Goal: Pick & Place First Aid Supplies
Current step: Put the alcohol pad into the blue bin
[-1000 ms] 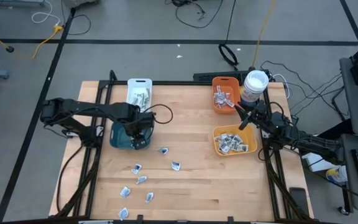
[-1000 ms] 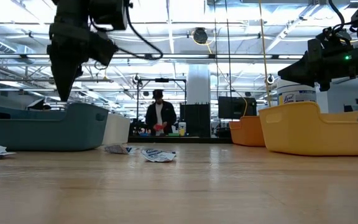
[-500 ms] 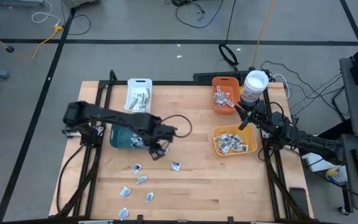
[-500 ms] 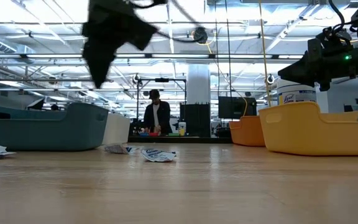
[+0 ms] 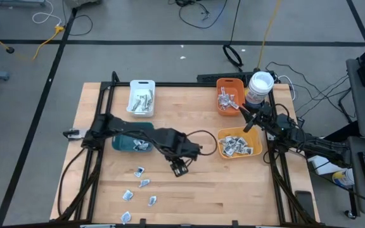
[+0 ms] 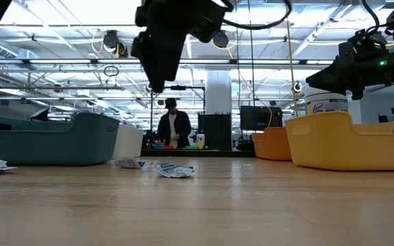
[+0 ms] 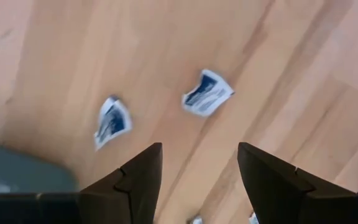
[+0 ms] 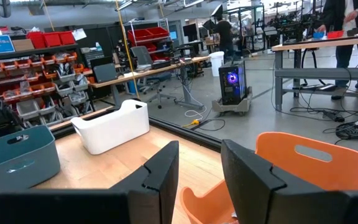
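The first aid supplies are small white-grey packets with blue print. Several lie loose on the wooden table near its near-left part (image 5: 139,171); others fill the white bin (image 5: 141,99), orange bin (image 5: 229,96), yellow bin (image 5: 238,143) and teal bin (image 5: 129,142). My left gripper (image 5: 181,168) hangs open above the table's middle, and two loose packets (image 7: 207,99) (image 7: 112,122) lie flat on the wood ahead of its fingers. My right gripper (image 5: 246,121) waits open and empty above the gap between the orange and yellow bins.
A round white-lidded tub (image 5: 260,85) stands at the far right corner beside the orange bin. In the low view two packets (image 6: 173,169) lie mid-table, with the teal bin (image 6: 46,140) and yellow bin (image 6: 351,140) to either side. A person stands far behind the table.
My left gripper has swung from above the teal bin toward the table's right and near edge, ending over the two loose packets at the table's middle. The right arm has kept still and the packets have not moved.
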`<move>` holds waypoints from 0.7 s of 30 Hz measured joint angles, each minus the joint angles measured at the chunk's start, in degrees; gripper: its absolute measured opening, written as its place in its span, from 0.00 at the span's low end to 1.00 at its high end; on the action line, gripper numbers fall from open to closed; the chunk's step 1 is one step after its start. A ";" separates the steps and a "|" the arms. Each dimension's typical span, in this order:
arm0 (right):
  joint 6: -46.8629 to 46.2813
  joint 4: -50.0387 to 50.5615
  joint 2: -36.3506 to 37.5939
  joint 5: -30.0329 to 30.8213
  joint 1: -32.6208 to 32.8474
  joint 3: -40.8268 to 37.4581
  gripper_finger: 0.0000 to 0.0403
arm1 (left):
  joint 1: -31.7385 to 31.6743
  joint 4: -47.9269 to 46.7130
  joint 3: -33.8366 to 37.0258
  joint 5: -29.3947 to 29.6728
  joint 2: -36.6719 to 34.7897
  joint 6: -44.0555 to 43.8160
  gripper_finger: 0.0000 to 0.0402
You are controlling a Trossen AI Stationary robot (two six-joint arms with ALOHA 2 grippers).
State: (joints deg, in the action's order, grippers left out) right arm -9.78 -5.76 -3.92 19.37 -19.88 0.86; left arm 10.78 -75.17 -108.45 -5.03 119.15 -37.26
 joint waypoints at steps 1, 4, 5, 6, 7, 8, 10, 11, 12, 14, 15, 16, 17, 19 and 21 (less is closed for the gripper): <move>0.00 0.00 0.00 0.00 -0.02 0.00 0.29 | 0.20 0.31 -0.61 -0.06 0.71 0.94 0.54; 0.00 0.00 0.00 0.00 -0.02 0.00 0.29 | 0.67 2.04 -0.93 -1.11 2.66 5.65 0.52; 0.00 0.02 0.00 -0.02 0.00 0.00 0.29 | 0.83 3.06 -0.93 -1.46 3.39 7.10 0.52; 0.00 0.02 -0.01 -0.02 -0.02 -0.01 0.29 | 1.05 3.75 -0.93 -1.83 3.99 8.36 0.51; 0.00 0.02 -0.01 -0.01 0.01 -0.02 0.29 | 1.24 4.48 -0.93 -1.89 4.86 9.48 0.50; 0.00 0.02 -0.01 -0.01 -0.01 -0.02 0.29 | 1.43 5.01 -0.93 -1.96 5.48 10.45 0.49; 0.00 0.02 -0.01 -0.02 -0.01 0.00 0.29 | 1.79 5.34 -0.93 -2.02 6.95 12.15 0.48; 0.00 0.00 0.00 -0.01 -0.01 -0.01 0.29 | 1.94 5.44 -0.95 -2.02 7.72 12.82 0.47; 0.00 0.00 -0.02 -0.02 0.00 -0.02 0.29 | 2.12 5.41 -0.93 -1.92 8.44 13.51 0.47; 0.00 0.00 0.00 0.01 -0.02 -0.02 0.29 | 2.36 5.47 -0.93 -1.17 9.88 14.60 0.47; 0.00 0.02 0.00 -0.01 -0.02 -0.02 0.29 | 2.47 5.44 -0.93 -0.54 10.49 15.18 0.47; 0.00 0.02 -0.02 -0.02 -0.02 -0.02 0.29 | 2.54 5.50 -0.93 0.14 11.17 15.84 0.46; 0.00 0.01 -0.01 0.00 0.00 0.00 0.29 | 2.56 5.66 -0.93 0.94 11.75 16.39 0.46; 0.00 0.02 -0.02 -0.02 -0.02 -0.01 0.29 | 2.80 5.72 -0.93 3.52 12.74 16.69 0.46; 0.00 0.01 0.00 -0.01 0.00 0.00 0.29 | 2.83 5.85 -0.93 6.11 13.42 16.72 0.46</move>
State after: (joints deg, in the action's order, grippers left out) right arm -9.78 -5.75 -3.92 19.36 -19.89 0.86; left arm 13.61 -69.32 -109.38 1.08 132.57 -20.54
